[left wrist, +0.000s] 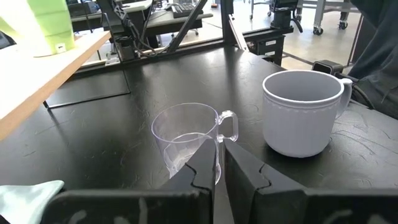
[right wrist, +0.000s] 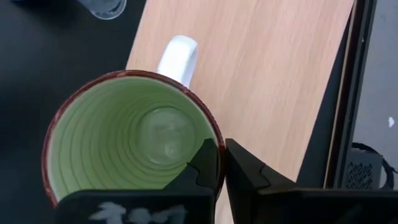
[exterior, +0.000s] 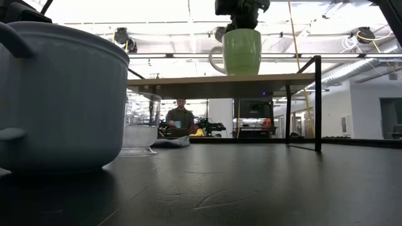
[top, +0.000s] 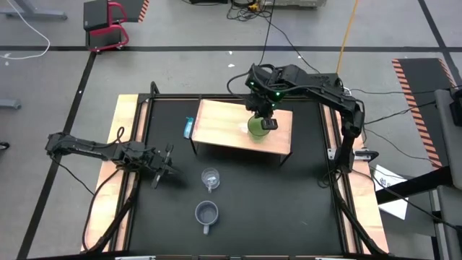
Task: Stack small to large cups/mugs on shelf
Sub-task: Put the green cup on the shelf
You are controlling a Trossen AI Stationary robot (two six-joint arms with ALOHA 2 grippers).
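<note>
Risk right now sits with the right gripper point(right wrist: 220, 163): its fingers are clamped on the rim of the lime-green mug point(top: 257, 126), one finger inside, one outside, a thin pinch on a smooth wall. From the low view the mug point(exterior: 241, 51) looks to be at or just above the shelf point(top: 224, 123) top, roughly mid-board toward its right half; I can't tell whether the base is actually touching

Failure modes as I judge them:
- release while the base is off the wood: mug drops, tips or rocks, maybe walks toward the shelf's near edge
- pinch is off-centre on the rim, so the mug can hang tilted and land on one edge
- inner finger drags on the wall when lifting out and pulls the mug over

Downstream: grey-blue mug point(top: 206, 213) and clear glass cup point(top: 210, 178) stand on the tabletop in front of the shelf, well apart from it. Both have to be stacked with the green one, so a crooked placement costs later. Handle faces the shelf's left end, fine

Left gripper point(left wrist: 214, 163) waits off the shelf's front-left corner, fingers close together and holding nothing, pointed at the glass cup. Thin clear wall, easy to knock over on approach
</note>
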